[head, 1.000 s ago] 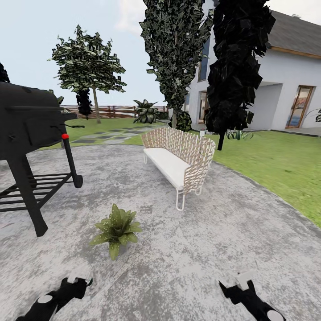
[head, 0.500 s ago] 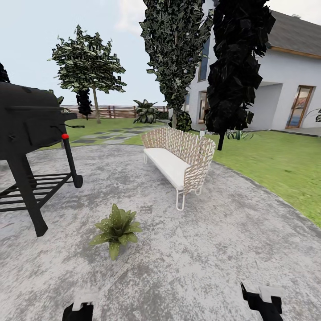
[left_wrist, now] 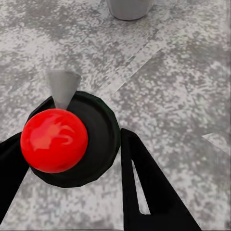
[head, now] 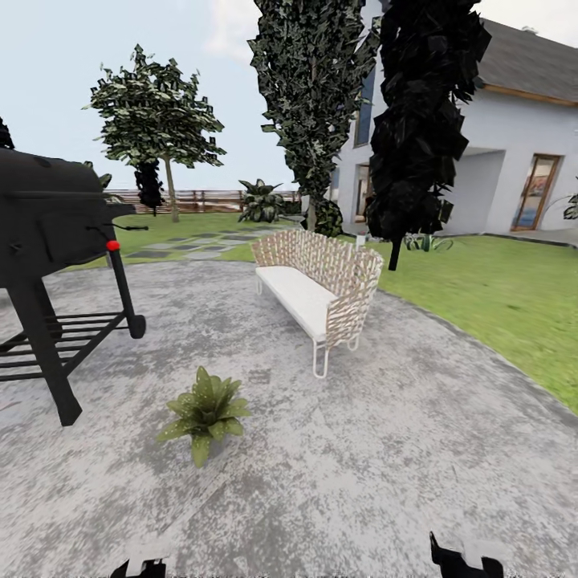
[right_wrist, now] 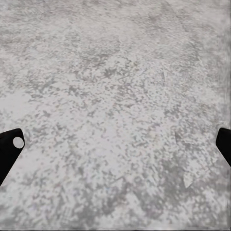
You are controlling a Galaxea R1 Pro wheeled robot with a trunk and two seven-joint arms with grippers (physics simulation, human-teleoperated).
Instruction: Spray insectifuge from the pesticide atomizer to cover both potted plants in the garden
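One potted plant (head: 203, 411) on the grey paving (head: 377, 449) in the head view, near one black grill (head: 44, 241), with one woven bench (head: 319, 289) farther back, three tall trees and a lawn (head: 498, 297) beyond. Seen from the left wrist: left gripper (left_wrist: 67, 168) clamped on the pesticide atomizer (left_wrist: 62, 139), red top and grey nozzle toward the camera, above the paving, a grey pot (left_wrist: 129, 7) at the frame edge. Seen from the right wrist: right gripper (right_wrist: 115, 149) spread wide over bare paving, holding nothing.
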